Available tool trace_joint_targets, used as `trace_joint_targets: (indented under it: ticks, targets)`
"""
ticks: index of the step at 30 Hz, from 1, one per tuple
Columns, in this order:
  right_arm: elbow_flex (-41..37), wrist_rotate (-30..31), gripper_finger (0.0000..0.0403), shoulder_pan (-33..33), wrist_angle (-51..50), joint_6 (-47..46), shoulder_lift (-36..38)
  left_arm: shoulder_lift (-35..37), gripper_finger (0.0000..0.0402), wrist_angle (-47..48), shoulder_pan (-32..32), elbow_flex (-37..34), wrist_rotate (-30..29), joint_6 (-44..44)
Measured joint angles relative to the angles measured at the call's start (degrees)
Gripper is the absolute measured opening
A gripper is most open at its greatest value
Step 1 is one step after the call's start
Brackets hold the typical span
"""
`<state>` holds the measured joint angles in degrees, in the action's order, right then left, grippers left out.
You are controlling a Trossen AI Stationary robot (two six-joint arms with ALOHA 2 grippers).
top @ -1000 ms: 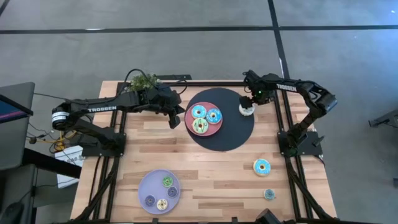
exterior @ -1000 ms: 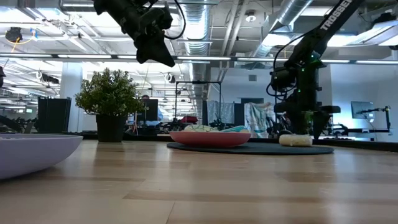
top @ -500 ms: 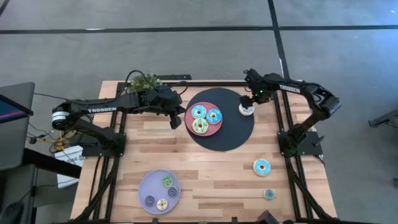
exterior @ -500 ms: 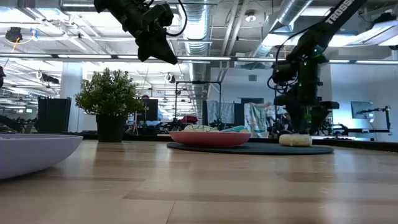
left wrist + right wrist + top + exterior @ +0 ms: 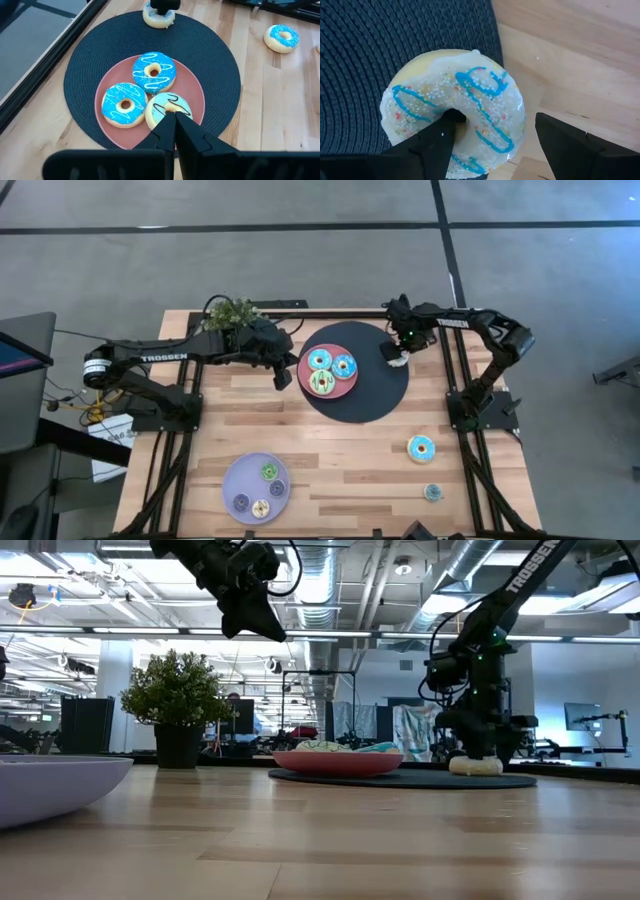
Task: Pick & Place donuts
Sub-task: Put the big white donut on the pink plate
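Observation:
A white-iced donut with blue drizzle (image 5: 470,90) lies flat on the right side of the round black mat (image 5: 352,405). My right gripper (image 5: 494,120) is open and low over it, one finger at the donut's hole and the other beyond its outer rim. It also shows in the high view (image 5: 396,350) and the low view (image 5: 474,752). The pink plate (image 5: 302,372) on the mat carries two blue donuts and a green one (image 5: 169,106). My left gripper (image 5: 174,119) is shut and empty, raised high beside the plate's left edge (image 5: 283,377). My right gripper comes at the white donut from above, pointing down. One finger (image 5: 432,142) stands at the hole (image 5: 454,116) and the other (image 5: 575,142) outside the rim. I cannot tell whether either finger touches the donut, which lies flat on the mat.
A blue donut (image 5: 421,447) and a coin-sized one (image 5: 432,492) lie on the wood near the table's right edge. The lavender plate (image 5: 232,480) near the front holds several small donuts. A potted plant (image 5: 230,310) stands at the far edge behind my left arm.
My right gripper has moved down onto the white donut and slightly toward the table's left, so that it now covers part of the donut in the high view. The donut has stayed where it was.

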<state>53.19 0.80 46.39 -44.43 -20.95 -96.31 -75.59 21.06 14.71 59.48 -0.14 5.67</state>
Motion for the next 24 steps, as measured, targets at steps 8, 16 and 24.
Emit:
trace_joint_targets:
  ticks: [8, 16, 24]
  targets:
    - [0.0, -0.9, 0.0231, 0.1, 0.2, 0.0, 0.0, 0.0, 0.0000, 0.0, -0.1, 0.0, -0.2, 0.0]
    - [0.0, -1.0, 0.0166, 0.1, 0.2, 0.0, 0.1, 0.0, 0.0000, 0.0, -0.1, 0.0, -0.2, 0.4]
    - [-0.1, -0.9, 0.0136, 0.7, -0.7, 0.0, 5.9, 0.0, 0.0000, 0.0, -0.4, 0.0, -0.3, 2.3]
